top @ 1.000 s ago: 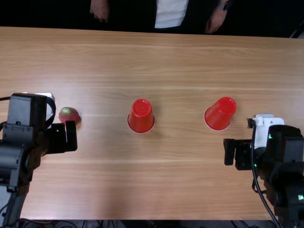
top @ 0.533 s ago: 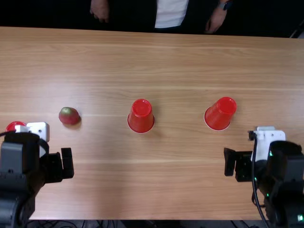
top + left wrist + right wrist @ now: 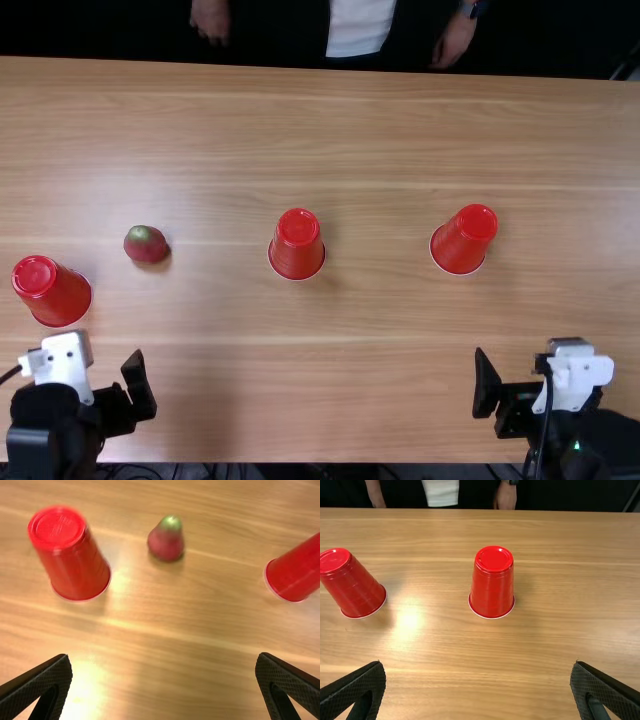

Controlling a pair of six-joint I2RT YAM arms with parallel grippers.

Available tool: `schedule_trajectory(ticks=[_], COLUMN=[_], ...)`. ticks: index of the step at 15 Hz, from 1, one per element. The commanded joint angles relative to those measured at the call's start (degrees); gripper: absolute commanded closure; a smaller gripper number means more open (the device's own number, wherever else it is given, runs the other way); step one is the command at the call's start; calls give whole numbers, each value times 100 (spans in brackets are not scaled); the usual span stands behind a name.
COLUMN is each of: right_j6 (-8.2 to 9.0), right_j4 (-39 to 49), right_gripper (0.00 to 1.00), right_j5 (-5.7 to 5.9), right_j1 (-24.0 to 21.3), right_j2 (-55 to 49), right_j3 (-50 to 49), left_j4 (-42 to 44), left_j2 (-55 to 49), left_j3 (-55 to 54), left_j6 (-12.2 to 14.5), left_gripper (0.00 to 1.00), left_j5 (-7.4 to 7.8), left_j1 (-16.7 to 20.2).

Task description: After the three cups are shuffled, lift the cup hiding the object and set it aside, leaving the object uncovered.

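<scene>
On worktop [image 3: 320, 130], left side: fruit [image 3: 146, 243] uncovered, small, red with a green end. Green end faces the far edge or up, can't tell which. Long axis runs through that narrower green end. It touches no cup.

Left cup [image 3: 50, 290] sits mouth down, base up, near the left edge, beside the fruit on its near-left. Middle cup [image 3: 297, 243] and right cup [image 3: 463, 238] also mouth down, axes upright, well apart, in a row with the fruit.

Left arm [image 3: 55, 425] is raised at the near edge, wrist aimed forward at left cup and fruit. Left jaws are spread wide, holding nothing.

Right arm [image 3: 560, 415] is raised at the near edge, wrist aimed forward at middle and right cups. Right jaws are spread wide, holding nothing.
</scene>
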Motion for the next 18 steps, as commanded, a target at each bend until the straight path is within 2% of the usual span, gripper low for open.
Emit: schedule_trajectory(ticks=[1,4,5,8,11,13,15,17,18], right_j6=[46,57,57,67,25,-59,-59,-70,-70], right_j4=[21,-85,-137,-264,147,1128,2763,4366,5009], right_gripper=[0,0,0,0,0,0,0,0,0], right_j5=[-12,51,62,72,114,104,51,19,-65], right_j1=[42,-2,-54,-107,-116,-116,-98,-98,-107], right_j2=[-497,-2009,-2202,-2202,-2202,-2202,-2202,-2202,-2202], right_j3=[-315,-992,-1106,-1106,-1124,-1501,-2143,-2846,-3145], left_j4=[43,286,486,570,855,2216,4104,5106,5348], left_j2=[-413,-1565,-1943,-2646,-2646,-2646,-2646,-2646,-2646], left_j3=[-224,-1103,-1419,-1947,-2087,-2588,-3300,-3863,-4082], left_j6=[-100,-89,-89,-79,-36,-26,101,533,849], left_gripper=[0,0,0,0,0,0,0,0,0], left_j5=[5,-37,-47,-47,-5,48,58,69,48], left_j1=[96,122,131,421,570,553,509,500,491])
